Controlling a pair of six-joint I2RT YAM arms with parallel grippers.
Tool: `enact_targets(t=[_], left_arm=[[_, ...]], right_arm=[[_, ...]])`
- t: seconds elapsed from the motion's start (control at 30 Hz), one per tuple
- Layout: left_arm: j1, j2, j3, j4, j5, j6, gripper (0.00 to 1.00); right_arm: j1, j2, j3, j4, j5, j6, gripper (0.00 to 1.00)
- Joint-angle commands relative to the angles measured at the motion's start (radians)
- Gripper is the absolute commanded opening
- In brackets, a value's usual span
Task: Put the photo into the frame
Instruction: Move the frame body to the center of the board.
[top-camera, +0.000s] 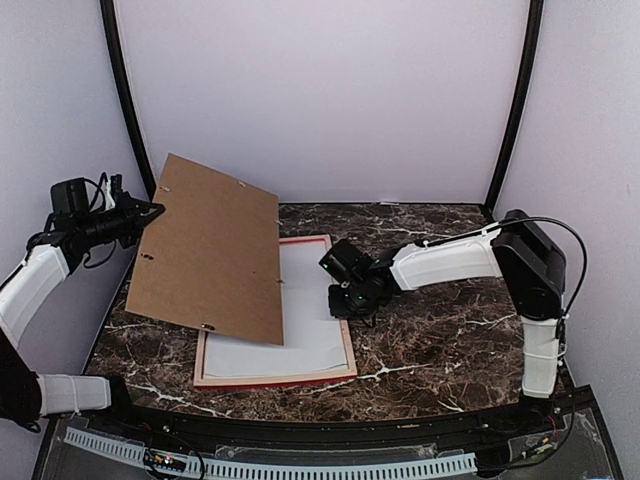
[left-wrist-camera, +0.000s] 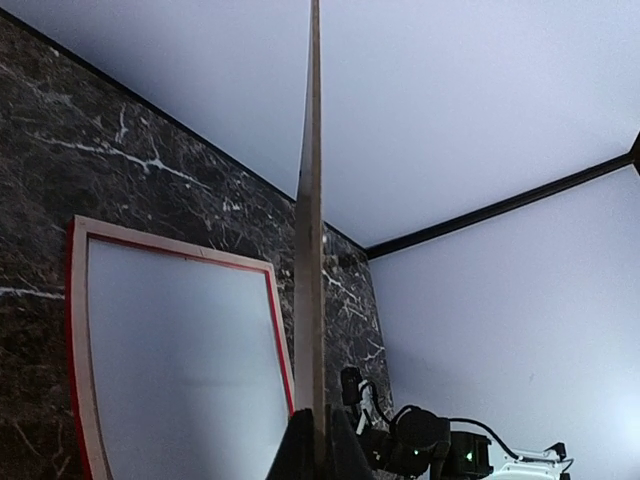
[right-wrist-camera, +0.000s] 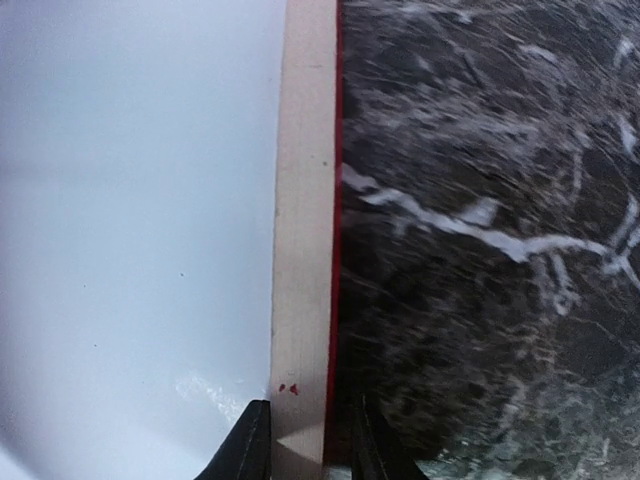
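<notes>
Lying back-up on the counter (top-camera: 440, 340), the frame (top-camera: 275, 377) was straddled by the part-open right jaws, grip unclear, perhaps to steady it, while the backing board (top-camera: 210, 250) was clamped clear by the left jaws

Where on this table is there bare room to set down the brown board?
Widest bare marble: right of the frame, out to the right arm's post. A narrower strip runs behind the frame to the back wall. Crowded: the left side under the backing board, and the rail the right gripper straddles.
</notes>
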Motion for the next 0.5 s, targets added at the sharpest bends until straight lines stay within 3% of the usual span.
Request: enact_targets(t=[0.0, 0.27, 0.47], left_arm=[[-0.153, -0.067, -0.099, 0.203, -0.065, -0.145, 0.0], [-0.396, -0.118, -0.245, 0.349, -0.3, -0.28, 0.0], [-0.437, -0.124, -0.258, 0.358, -0.366, -0.292, 0.0]], right_arm=[[-0.032, -0.1, -0.108, -0.015, 0.049, 0.027, 0.28], [-0.057, -0.199, -0.227, 0.021, 0.048, 0.067, 0.23], [-0.058, -0.207, -0.277, 0.078, 0.035, 0.104, 0.19]])
